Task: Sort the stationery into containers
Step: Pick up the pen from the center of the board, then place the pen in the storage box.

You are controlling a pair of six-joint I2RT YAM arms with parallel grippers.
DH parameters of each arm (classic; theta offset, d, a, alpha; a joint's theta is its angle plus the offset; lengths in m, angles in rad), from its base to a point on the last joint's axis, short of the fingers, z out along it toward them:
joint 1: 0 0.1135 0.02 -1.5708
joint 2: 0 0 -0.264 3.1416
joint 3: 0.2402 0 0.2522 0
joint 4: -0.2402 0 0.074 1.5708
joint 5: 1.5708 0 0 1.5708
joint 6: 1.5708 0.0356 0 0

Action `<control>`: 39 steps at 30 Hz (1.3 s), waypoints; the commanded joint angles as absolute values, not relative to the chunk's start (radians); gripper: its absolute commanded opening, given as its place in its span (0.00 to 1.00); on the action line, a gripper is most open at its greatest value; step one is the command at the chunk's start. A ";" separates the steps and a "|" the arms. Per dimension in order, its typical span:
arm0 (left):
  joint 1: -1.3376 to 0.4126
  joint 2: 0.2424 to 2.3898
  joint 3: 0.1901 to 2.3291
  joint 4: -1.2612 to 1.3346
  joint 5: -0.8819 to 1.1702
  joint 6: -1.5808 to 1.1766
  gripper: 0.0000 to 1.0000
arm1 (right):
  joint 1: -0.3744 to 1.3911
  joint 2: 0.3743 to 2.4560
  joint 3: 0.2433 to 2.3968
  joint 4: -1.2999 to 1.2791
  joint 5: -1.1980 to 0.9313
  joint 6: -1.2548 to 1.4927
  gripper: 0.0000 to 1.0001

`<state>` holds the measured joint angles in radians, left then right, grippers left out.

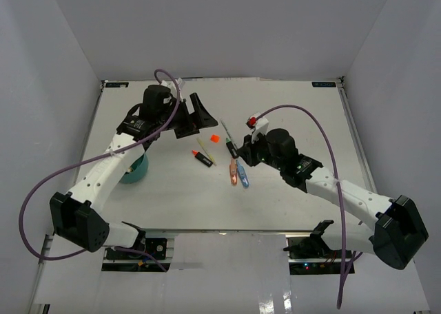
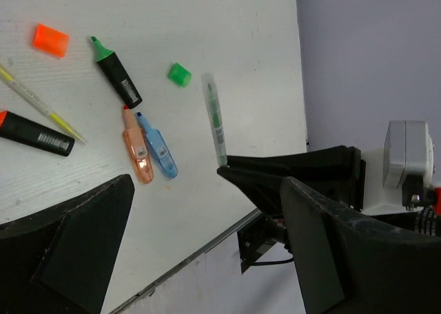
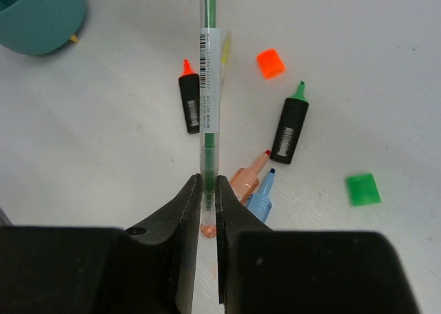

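Brightness: bright, even white light from overhead in all three views; the white table and pale walls look washed out.
Shadows: soft and faint; a short, thin one lies beside the green-tipped marker.
Glare: a dull sheen on the glossy strip at the near edge of the overhead view.
Focus: left gripper and right gripper are blurred close to the lens; the barcode on the green pen is crisp.
Detail: small things look coarse in the overhead view.

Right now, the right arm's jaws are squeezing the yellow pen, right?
No. The right arm's jaws are squeezing the green pen, not the yellow pen, which lies loose on the table. The right wrist view shows it.
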<state>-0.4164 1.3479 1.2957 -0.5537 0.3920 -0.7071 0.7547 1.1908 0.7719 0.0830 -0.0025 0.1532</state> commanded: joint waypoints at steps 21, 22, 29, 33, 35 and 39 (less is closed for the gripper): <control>-0.512 1.459 1.419 -0.535 0.311 -0.727 0.21 | 0.815 1.124 0.722 0.285 -0.143 0.155 0.09; -0.512 1.456 1.417 -0.537 0.311 -0.727 0.18 | 0.815 1.124 0.721 0.287 -0.143 0.156 0.09; -0.514 1.414 1.384 -0.535 0.244 -0.704 0.11 | 0.815 1.121 0.727 0.295 -0.147 0.161 0.46; -0.512 1.341 1.347 -0.564 0.067 -0.669 0.11 | 0.813 1.101 0.719 0.290 -0.126 0.152 0.82; -0.500 1.280 1.316 -0.587 -0.041 -0.647 0.11 | 0.815 1.094 0.716 0.285 -0.117 0.144 0.97; -0.431 1.157 1.238 -0.606 -0.309 -0.620 0.09 | 0.815 1.086 0.706 0.275 -0.103 0.130 0.90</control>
<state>-0.4816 1.2686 1.2789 -0.5770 -0.0425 -0.6613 0.8101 1.1137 0.7212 0.2420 -0.1265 0.1463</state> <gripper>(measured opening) 0.215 0.906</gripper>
